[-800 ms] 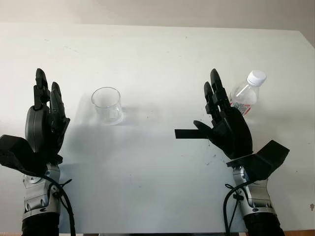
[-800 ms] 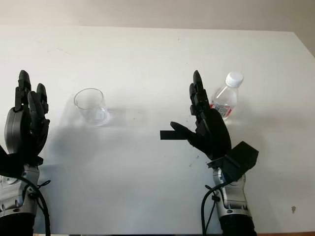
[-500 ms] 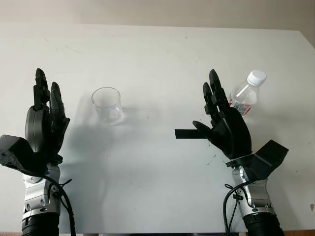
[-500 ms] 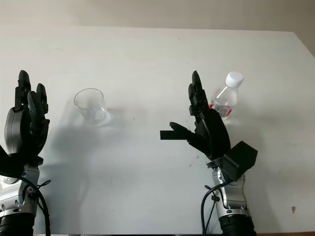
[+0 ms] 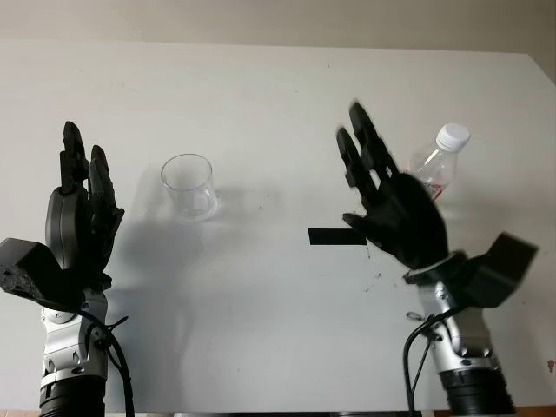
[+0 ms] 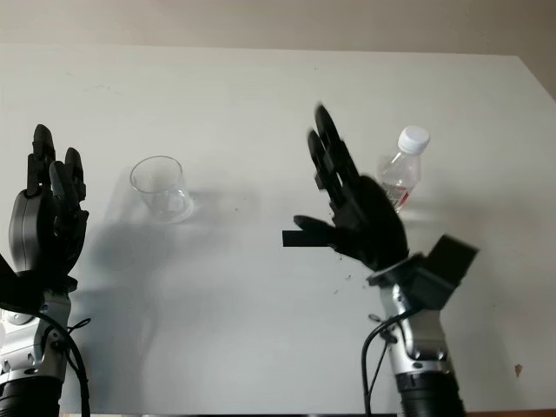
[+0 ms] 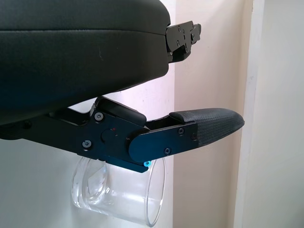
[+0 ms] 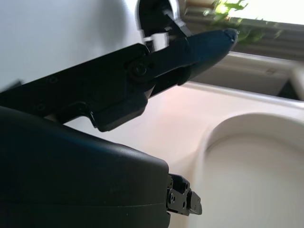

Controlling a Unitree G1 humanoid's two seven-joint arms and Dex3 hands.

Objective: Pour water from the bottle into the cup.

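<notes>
A clear empty cup (image 5: 188,186) stands upright on the white table (image 5: 261,95), left of the middle. A clear plastic bottle (image 5: 434,168) with a white cap and a red label stands at the right, partly hidden behind my right hand (image 5: 382,195). That hand is open, raised above the table just left of the bottle and apart from it. My left hand (image 5: 80,204) is open at the left, a little left of the cup, holding nothing. The cup (image 7: 118,194) also appears past the left hand's fingers (image 7: 190,130) in the left wrist view.
A short black strip (image 5: 330,236) lies on the table beside the right hand. The table's right edge (image 5: 543,95) runs well to the right of the bottle. Open tabletop lies between the cup and the bottle.
My right hand has lifted and tilted, its fingers swinging up and to the left, away from the bottle. The left hand, cup and bottle have stayed put.
</notes>
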